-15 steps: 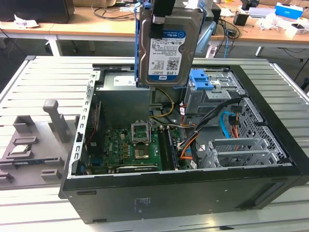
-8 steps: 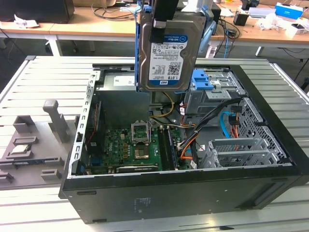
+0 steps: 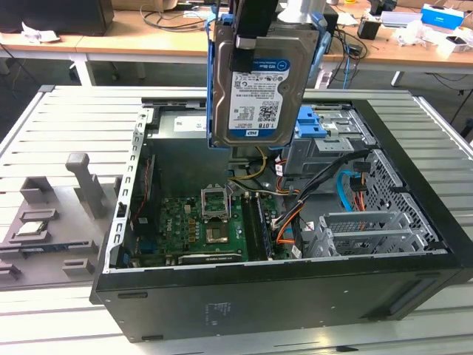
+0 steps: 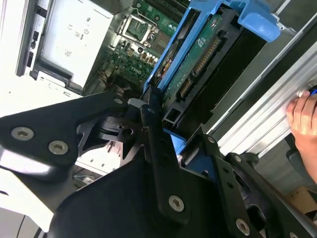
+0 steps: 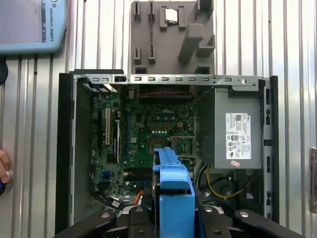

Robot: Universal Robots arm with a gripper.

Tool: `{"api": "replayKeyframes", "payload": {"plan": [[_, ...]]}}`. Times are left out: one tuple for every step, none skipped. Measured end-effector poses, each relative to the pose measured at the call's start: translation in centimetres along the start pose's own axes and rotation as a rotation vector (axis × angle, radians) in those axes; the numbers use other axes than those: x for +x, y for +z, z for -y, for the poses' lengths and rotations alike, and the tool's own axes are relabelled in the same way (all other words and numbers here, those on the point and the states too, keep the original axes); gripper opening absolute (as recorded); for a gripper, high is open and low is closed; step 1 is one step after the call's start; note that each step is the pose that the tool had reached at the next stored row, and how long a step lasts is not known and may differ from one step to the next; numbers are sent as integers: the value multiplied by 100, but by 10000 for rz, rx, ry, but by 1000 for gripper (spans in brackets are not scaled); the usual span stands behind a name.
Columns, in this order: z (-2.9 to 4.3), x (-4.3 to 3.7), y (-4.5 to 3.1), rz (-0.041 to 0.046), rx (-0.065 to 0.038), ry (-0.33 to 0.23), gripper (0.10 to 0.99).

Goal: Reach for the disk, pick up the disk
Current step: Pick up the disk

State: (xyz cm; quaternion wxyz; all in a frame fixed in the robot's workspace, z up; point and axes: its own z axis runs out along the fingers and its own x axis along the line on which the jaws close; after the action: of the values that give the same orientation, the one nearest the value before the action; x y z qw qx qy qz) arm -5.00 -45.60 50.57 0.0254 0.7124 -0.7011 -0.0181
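Note:
The disk (image 3: 260, 81), a silver-grey drive with a white-and-blue label and blue side rails, hangs upright above the open computer case (image 3: 281, 296). My gripper (image 3: 255, 35) comes down from above and is shut on the disk's upper end. In the second wrist view, the gripper (image 4: 173, 126) has its black fingers (image 4: 151, 111) clamped on the disk (image 4: 198, 59), whose circuit-board side and blue rail show. In the first wrist view, the disk (image 5: 173, 198) appears edge-on as a blue rail between the gripper (image 5: 171, 220) links, over the motherboard.
The case holds a motherboard (image 3: 199, 225), cables (image 3: 295, 214), a metal drive cage with a blue bracket (image 3: 314, 126) and a power supply (image 5: 237, 134). A grey fixture (image 3: 52, 222) with a small chip lies at the exterior view's left. A person's hand (image 4: 302, 116) rests on the slatted table.

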Motion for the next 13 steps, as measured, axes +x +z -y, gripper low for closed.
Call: {"api": "replayKeyframes", "payload": {"plan": [[0,13,0,-1,0,0,369],[0,27,0,-1,0,-1,369],[-1,54,0,0,-1,0,369],[-1,83,1,-1,0,1,369],[-1,98,1,-1,0,0,369],[-2,127,1,-1,0,0,369],[-2,140,2,0,0,0,369],[-2,154,2,-1,0,0,369],[-3,170,2,0,0,1,369],[-3,183,2,0,0,0,369],[-3,200,3,0,0,0,369],[-3,212,3,0,0,0,369],[-4,235,3,-1,0,0,369]]}}
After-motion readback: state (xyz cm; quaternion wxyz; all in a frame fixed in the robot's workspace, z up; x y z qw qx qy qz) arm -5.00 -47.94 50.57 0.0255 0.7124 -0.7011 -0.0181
